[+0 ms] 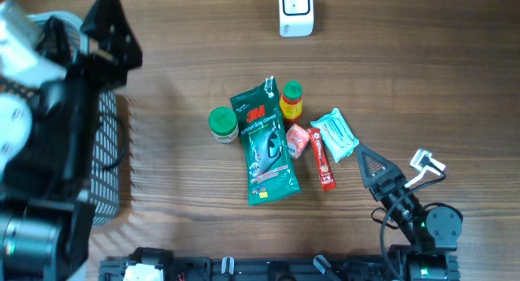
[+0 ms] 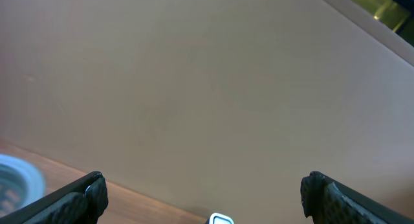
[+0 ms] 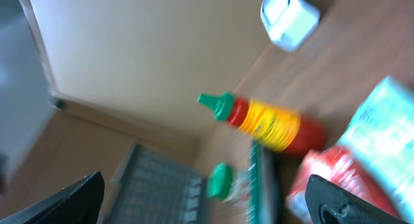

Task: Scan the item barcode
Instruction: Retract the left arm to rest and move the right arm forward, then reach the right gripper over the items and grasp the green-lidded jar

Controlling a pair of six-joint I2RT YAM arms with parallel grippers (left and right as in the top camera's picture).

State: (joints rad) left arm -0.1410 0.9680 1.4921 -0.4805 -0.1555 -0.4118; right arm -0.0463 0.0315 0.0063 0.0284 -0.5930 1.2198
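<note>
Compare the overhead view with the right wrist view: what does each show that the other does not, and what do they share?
Only overhead: the printed front of the green 3M pack.
Only right wrist: the beige wall behind the table.
Both: the long red sachet, the green-capped sauce bottle, the white scanner, the green-lidded jar and the wire basket.

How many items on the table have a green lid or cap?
2. The small jar stands left of the green 3M packet; the sauce bottle is by the packet's top right corner. Another could be hidden under that packet.
</note>
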